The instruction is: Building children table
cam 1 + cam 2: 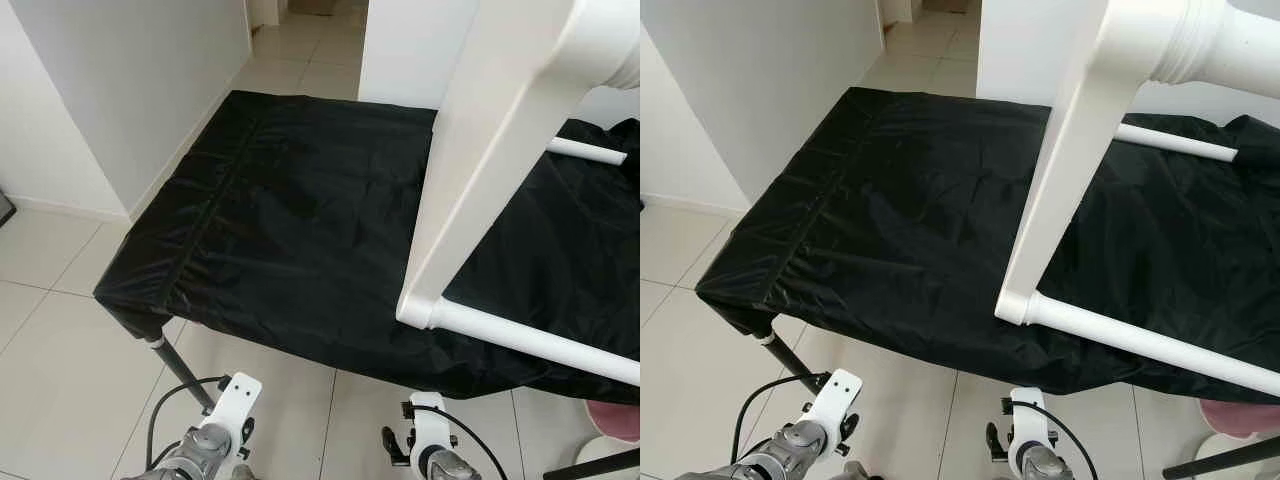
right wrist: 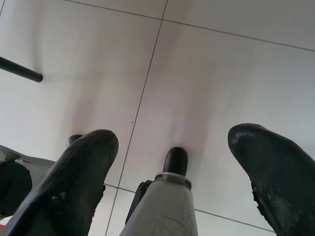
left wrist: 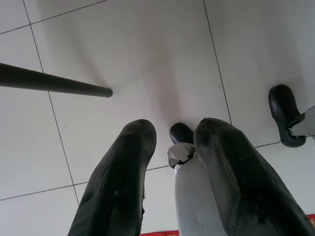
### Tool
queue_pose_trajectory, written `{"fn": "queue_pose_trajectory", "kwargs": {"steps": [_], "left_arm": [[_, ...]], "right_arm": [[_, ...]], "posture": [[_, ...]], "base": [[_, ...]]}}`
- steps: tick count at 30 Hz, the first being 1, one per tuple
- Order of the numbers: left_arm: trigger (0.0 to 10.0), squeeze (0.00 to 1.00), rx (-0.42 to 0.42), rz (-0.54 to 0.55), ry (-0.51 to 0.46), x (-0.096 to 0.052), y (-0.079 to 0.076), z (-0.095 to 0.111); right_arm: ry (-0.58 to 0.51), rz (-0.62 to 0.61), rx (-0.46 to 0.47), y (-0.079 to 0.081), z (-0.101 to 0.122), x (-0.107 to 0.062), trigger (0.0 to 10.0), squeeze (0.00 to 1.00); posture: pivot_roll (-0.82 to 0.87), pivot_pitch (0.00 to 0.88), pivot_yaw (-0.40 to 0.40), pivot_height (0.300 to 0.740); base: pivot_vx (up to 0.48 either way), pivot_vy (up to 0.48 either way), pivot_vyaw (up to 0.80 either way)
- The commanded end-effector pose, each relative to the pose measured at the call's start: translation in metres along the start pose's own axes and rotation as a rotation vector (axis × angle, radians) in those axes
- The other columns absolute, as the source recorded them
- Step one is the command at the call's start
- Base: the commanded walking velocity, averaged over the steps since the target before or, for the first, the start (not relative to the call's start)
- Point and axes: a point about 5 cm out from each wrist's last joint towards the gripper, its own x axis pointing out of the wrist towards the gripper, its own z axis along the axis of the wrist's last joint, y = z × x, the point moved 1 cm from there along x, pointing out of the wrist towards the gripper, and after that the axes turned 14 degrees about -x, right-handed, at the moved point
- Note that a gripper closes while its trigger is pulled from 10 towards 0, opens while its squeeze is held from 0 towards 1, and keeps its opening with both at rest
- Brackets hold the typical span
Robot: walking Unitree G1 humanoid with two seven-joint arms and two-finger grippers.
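Your white table frame rests on the black-covered bench, far above both grippers: left narrowly parted, right spread wide, both empty.

Black-draped table bears white frame.

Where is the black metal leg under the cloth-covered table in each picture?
Left eye: black leg under the cloth's near-left corner.
Right eye: black leg, same corner.
Left wrist: probably the black leg, foot on tiles.
Right wrist: likewise.
Shared landmark: tiled floor.
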Motion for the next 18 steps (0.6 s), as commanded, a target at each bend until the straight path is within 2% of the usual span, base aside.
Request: {"fn": "queue_pose_trajectory", "kwargs": {"steps": [1, 9, 18], "left_arm": [[10.0, 0.00, 0.008, -0.049, 0.028, -0.0007, -0.0028, -0.0054], [10.0, 0.00, 0.034, -0.059, 0.024, 0.0002, -0.0060, -0.0022], [10.0, 0.00, -0.010, -0.045, 0.030, 0.0004, -0.0049, -0.0026]], "right_arm": [[0.016, 0.012, -0.011, 0.0019, -0.0029, -0.0004, 10.0, 0.00], [0.022, 0.017, -0.015, 0.0014, -0.0023, 0.0001, 10.0, 0.00], [0.029, 0.018, -0.014, -0.0005, -0.0032, 0.0000, 10.0, 0.00]], "posture": [[-0.06, 0.000, 0.018, 0.740], [-0.06, 0.000, 0.012, 0.740], [-0.06, 0.000, 0.007, 0.740]], "base": [[0.000, 0.000, 0.00], [0.000, 0.000, 0.00], [0.000, 0.000, 0.00]]}}
